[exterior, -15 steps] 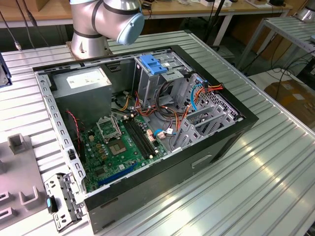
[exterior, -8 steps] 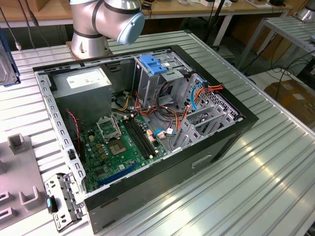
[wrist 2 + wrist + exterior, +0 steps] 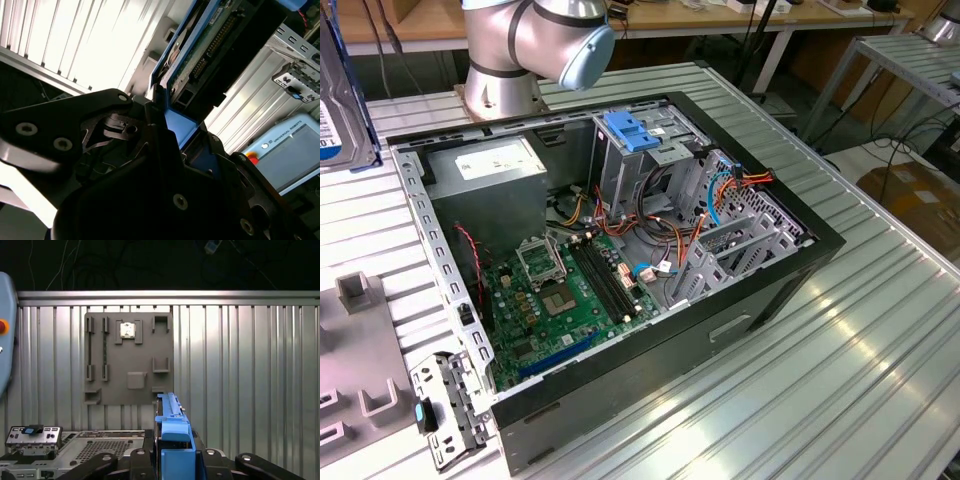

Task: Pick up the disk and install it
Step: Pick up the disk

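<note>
Silver-grey metal disk in blue plastic rails (image 3: 172, 425) is clamped edge-up in the black hand (image 3: 173, 460) over the ribbed metal surface (image 3: 250, 370). Tilt or slip is risked by the narrow grip; snagging by loose orange cables (image 3: 660, 215).

The disk (image 3: 332, 110) runs off the exterior view's left edge; I see just a strip of its label. My arm (image 3: 535, 40) is cut at the top. In the first wrist view my gripper (image 3: 172, 462) hides the disk's lower end.
</note>
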Motion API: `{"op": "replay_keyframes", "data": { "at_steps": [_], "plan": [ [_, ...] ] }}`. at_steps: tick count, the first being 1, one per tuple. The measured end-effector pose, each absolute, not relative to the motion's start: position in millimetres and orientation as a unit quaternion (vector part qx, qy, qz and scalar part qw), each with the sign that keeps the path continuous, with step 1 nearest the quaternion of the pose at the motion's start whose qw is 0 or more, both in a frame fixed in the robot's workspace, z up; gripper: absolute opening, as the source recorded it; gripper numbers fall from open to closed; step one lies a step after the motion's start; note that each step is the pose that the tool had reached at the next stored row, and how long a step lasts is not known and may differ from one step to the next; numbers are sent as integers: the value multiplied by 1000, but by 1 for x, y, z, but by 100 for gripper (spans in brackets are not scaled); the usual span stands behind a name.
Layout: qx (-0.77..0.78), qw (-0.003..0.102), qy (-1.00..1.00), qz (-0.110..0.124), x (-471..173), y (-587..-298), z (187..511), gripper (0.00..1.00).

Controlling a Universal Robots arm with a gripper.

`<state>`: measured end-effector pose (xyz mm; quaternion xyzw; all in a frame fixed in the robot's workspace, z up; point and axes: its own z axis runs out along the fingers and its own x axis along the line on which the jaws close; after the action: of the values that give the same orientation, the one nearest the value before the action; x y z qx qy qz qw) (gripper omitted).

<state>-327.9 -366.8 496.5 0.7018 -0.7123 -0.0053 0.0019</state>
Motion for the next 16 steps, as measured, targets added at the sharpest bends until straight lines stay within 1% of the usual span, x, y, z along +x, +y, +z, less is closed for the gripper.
{"op": "replay_keyframes", "data": {
  "at_steps": [16],
  "plan": [
    [702, 2, -712, -5, -317, -376, 496, 37]
  ]
}}
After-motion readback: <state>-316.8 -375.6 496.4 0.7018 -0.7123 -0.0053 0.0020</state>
